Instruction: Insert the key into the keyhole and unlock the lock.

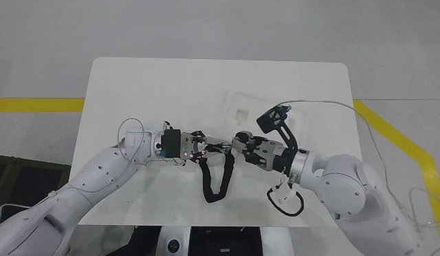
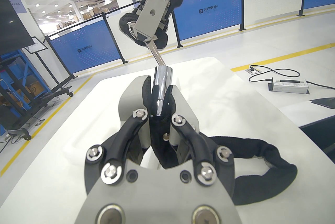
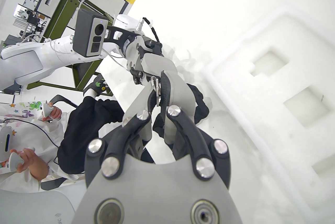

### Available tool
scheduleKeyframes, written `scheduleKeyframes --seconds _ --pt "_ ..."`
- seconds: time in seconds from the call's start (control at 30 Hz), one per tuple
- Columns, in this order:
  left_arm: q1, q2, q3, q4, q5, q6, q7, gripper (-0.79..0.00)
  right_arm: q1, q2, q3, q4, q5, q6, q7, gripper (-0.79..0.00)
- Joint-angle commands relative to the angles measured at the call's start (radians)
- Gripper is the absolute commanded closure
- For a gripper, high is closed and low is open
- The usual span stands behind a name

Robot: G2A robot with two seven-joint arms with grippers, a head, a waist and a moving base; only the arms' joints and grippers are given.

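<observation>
The lock is a chrome cylinder with a black fabric-covered cable loop sticking out from it toward my body, above the table. My left gripper is shut on the cylinder, holding it above the table's middle with the keyhole end facing the right arm. My right gripper is shut on the head of a silver key. The key's blade points at the cylinder, and its tip meets the keyhole end. From above, the left gripper and the right gripper face each other, almost touching.
A white foam tray with square recesses lies on the table just behind the grippers. The white table has free room on its left and far sides. A black cable loop hangs by the right forearm.
</observation>
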Motion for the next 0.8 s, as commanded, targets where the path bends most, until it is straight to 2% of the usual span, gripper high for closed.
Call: scheduleKeyframes --seconds 0.0,0.13,0.77 --pt "0.003 0.0 -0.001 -0.002 -0.003 0.003 -0.006 0.0 0.0 -0.001 -0.001 0.0 -0.001 0.001 0.0 0.0" --pt "0.029 0.0 -0.023 -0.029 -0.043 0.01 -0.047 0.0 -0.005 -0.002 0.0 -0.003 -0.004 0.001 -0.003 0.0" --pt "0.081 0.0 -0.09 -0.052 -0.067 -0.017 -0.059 0.0 -0.034 -0.005 0.01 -0.002 -0.01 -0.019 0.003 0.0"
